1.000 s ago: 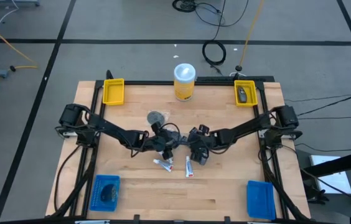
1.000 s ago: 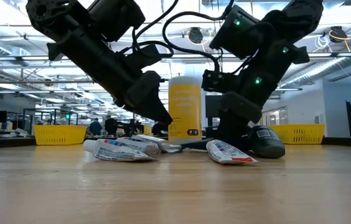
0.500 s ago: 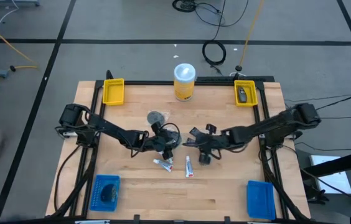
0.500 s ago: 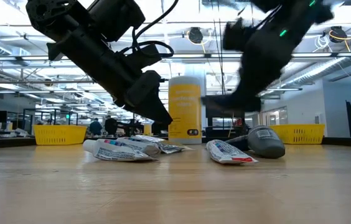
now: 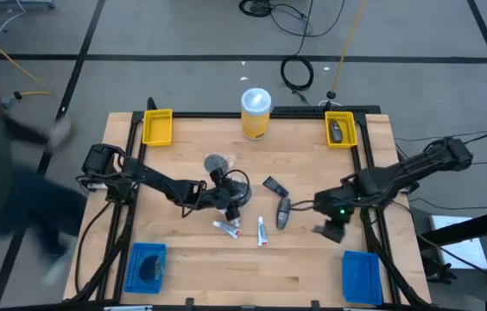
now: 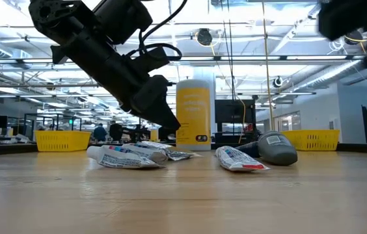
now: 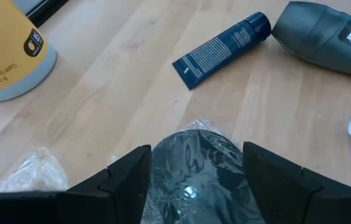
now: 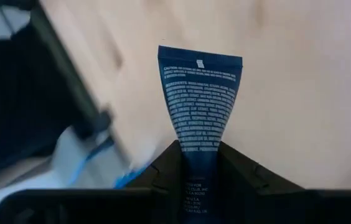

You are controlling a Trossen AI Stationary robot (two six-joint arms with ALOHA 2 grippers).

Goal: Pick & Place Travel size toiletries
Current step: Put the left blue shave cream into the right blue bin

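Near the table's middle, my left gripper [image 5: 230,199] is part open above a dark round disc in a clear wrapper [image 7: 191,168]. My right gripper [image 5: 328,230] hovers toward the right near corner, shut on a dark blue tube [image 8: 199,93]. On the table lie another dark blue tube [image 5: 274,186], a dark grey oblong piece [image 5: 283,213], three white tubes [image 5: 226,227] [image 5: 262,231] and a second wrapped disc [image 5: 218,162]. The low view shows the white tubes [image 6: 239,158] lying flat and my left gripper [image 6: 161,114] slanting down over them. My left gripper holds nothing, its two fingers apart above the wrapped disc [image 7: 191,165], slanting down from the table's left. My right gripper pinches the dark blue tube's lower part [image 8: 199,158] between its fingers [image 8: 163,171], which lie along it. The crimped flat end [image 8: 200,62] sticks out ahead, lifted clear.
A big yellow canister with a white lid [image 5: 256,112] stands at the far edge. Yellow bins [image 5: 158,126] [image 5: 340,130] sit at the far corners, blue bins [image 5: 147,263] [image 5: 360,276] at the near corners. A blurred person [image 5: 2,173] stands left of the table.
My right gripper has risen from the table's middle and swung toward the right near corner, carrying the dark blue tube clear of the table. The grey oblong piece and the other dark tube stayed put. A person has come in at the left.
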